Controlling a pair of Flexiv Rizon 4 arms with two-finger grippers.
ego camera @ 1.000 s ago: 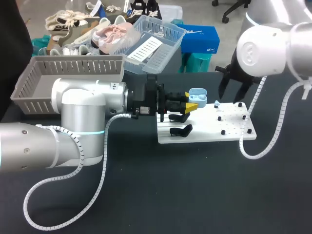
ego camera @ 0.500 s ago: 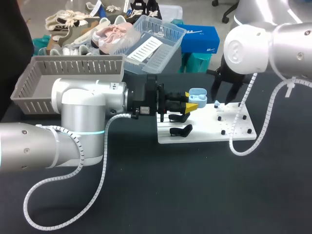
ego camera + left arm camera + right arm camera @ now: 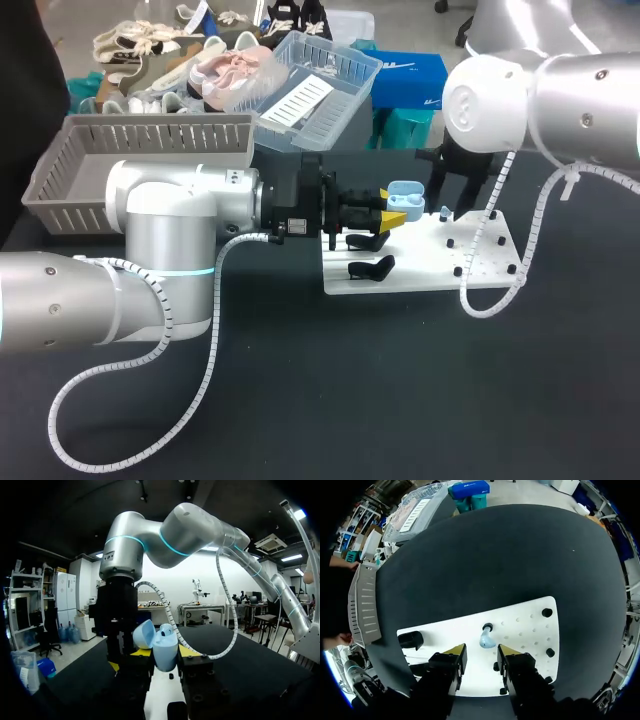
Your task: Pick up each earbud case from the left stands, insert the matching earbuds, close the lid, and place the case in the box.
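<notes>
**Head view:** L arm [image 3: 170,215] comes in from the left, lying level over the tabletop [image 3: 300,400]. L tool [image 3: 392,206] is over the left end of the white board [image 3: 420,270], clamped on a light-blue earbud case [image 3: 405,190] w/ its lid up. Two black stands [image 3: 370,267] sit on the board just beside that tool. R arm [image 3: 540,95] comes in from the right rear. R tool [image 3: 463,195] points down over the board's back edge, fingers apart, nothing held btwn them. A small light-blue earbud [image 3: 444,212] stands on the board just beside R tool, near the case but apart from it. Grey basket [image 3: 140,150] sits at the tabletop's left rear, well apart from the board.

**L wrist view:** L tool [image 3: 166,662] grips the earbud case [image 3: 164,647] from two sides, yellow tips flanking it. Case is upright, lid [image 3: 145,632] hinged open and tilted to one side. White board [image 3: 160,690] shows below, btwn the fingers. R arm [image 3: 150,535] arches over ahead, its black end hanging down just behind the case.

**R wrist view:** R tool [image 3: 481,652] is open, looking straight down on the white board [image 3: 520,625]. Earbud [image 3: 486,640] sits on a black peg just ahead of the gap btwn the fingers, touching neither. One of the black stands [image 3: 411,640] lies off to the side at the board's end. More black pegs [image 3: 547,612] dot the other end. Grey basket [image 3: 365,600] lies past the board, on the stand's side.
</notes>
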